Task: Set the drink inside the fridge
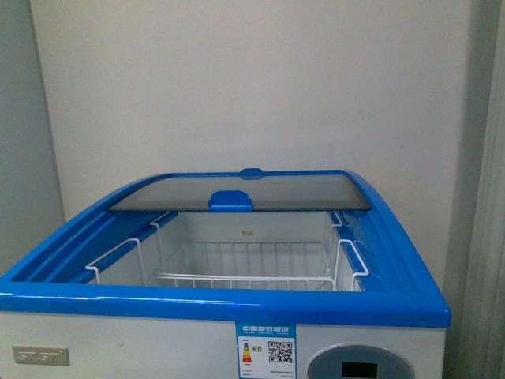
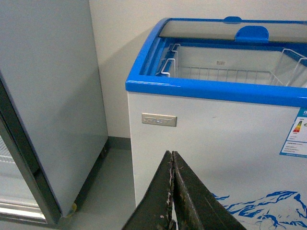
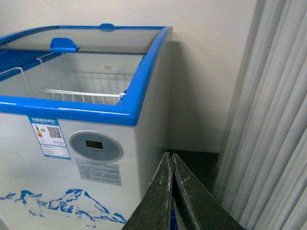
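Grey cabinet (image 2: 53, 105): stands at the far left, beside the fridge, with a strip of floor between them; its door edge is dark.
Left gripper (image 2: 172, 191): jaws pressed together, nothing between them; it sits low in front of the fridge's white front wall, near the left front corner.
Fridge (image 1: 229, 304): white body with a blue top rim; in the front view it fills the lower half of the frame, against a pale wall.
Nameplate (image 2: 159, 120): small metal plate on the front wall, just under the rim's left front corner.
Glass lid (image 1: 241, 193): slid to the rear edge, leaving the front part of the opening uncovered; a blue handle (image 1: 231, 200) sits at the middle of its front edge.
Wire basket (image 1: 245, 268): white, hangs inside the opening.
Energy label (image 1: 267, 350): on the front wall, right of centre.
Control panel (image 3: 95, 145): grey oval with a dark display, near the right front corner.
Mountain artwork (image 3: 62, 201): blue, low on the front wall.
Right gripper (image 3: 171, 191): jaws pressed together, holding nothing, low beside the right front corner.
Curtain (image 3: 268, 124): pale folds at the far right.
Drink: not visible in any view.
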You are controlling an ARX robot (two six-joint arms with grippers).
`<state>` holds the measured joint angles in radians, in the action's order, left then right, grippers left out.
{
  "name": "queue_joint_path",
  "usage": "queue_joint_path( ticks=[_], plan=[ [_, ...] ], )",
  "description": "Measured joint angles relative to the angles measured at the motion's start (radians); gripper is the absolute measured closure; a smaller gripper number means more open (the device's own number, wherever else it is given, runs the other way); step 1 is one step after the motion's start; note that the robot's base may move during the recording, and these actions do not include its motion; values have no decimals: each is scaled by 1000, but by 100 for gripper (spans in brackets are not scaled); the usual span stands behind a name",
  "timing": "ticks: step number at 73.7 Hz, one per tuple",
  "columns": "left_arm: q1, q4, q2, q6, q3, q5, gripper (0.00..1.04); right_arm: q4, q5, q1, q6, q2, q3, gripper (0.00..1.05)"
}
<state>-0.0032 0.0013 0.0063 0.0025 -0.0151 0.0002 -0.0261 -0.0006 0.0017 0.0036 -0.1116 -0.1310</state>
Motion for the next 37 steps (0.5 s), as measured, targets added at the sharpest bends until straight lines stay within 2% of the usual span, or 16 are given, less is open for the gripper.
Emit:
queue_joint_path(
  ticks=[37],
  plan=[
    [0, 0, 0, 0, 0, 0, 102, 18, 0, 0, 0, 62, 81, 102]
  ],
)
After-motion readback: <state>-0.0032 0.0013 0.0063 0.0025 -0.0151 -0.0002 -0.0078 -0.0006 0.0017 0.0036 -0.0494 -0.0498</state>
